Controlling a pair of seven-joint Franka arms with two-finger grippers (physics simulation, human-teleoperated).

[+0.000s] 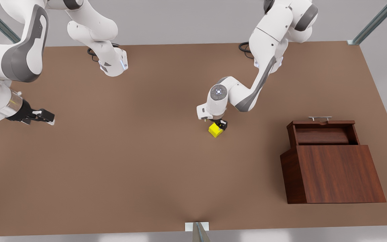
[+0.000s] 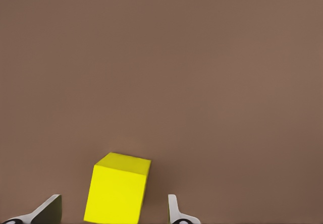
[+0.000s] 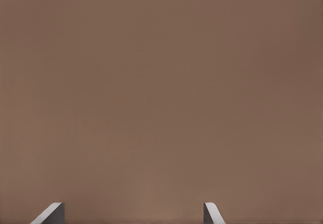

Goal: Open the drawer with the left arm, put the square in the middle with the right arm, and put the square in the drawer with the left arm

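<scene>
The yellow square (image 1: 215, 130) rests on the brown tabletop near the middle (image 1: 166, 141). My left gripper (image 1: 219, 125) hangs right over it, open. In the left wrist view the square (image 2: 117, 188) sits between the two fingertips (image 2: 50, 211) with a gap on each side. The drawer (image 1: 324, 133) is pulled out of the wooden box (image 1: 338, 174), its silver handle (image 1: 319, 118) facing the table's far side. My right gripper (image 1: 44, 117) waits open at the front view's left, with bare table under it in the right wrist view (image 3: 132, 216).
The wooden box stands at the front view's right, toward the near edge. Both arm bases (image 1: 113, 64) are mounted along the far edge. A metal frame post (image 1: 197, 232) stands at the middle of the near edge.
</scene>
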